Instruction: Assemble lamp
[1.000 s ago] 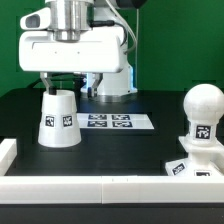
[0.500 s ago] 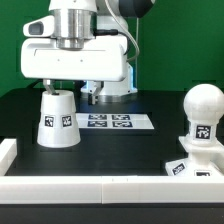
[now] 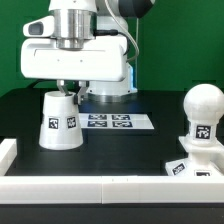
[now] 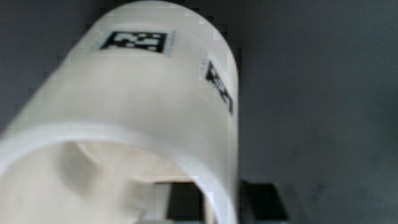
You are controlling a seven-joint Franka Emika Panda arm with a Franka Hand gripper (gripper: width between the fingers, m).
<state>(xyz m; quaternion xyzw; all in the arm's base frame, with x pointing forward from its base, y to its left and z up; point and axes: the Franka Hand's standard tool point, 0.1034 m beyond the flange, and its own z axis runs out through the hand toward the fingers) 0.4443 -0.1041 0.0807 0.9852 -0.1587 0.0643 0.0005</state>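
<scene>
Shade [image 3: 59, 121] sits on the black table [image 3: 120, 150] at the left of the exterior frame, narrow end up, a black-and-white tag facing the camera on its lower half. Gripper [image 3: 64, 89] hangs right over it from the upper left of the frame, with the big white hand body above, and the fingers come down to the shade's top rim. From that angle I honestly can't make out how far apart the fingers are. The wrist view helps: the shade [image 4: 134, 110] fills most of that picture, you look down into its open mouth, and two dark fingertips [image 4: 192, 201] show at the rim with the shade wall running between them, one on the inside and one on the outside. So the jaws are narrow and straddle the wall, but whether they actually pinch it I can't tell. Marker board [image 3: 113, 122] lies flat in the middle of the exterior frame, just to the right of the shade. Bulb [image 3: 202, 118] with its ball head stands at the right edge, upright on the stepped base [image 3: 192, 168] in the lower right corner, well apart from the shade. White rail [image 3: 90, 186] runs along the bottom of the frame.
</scene>
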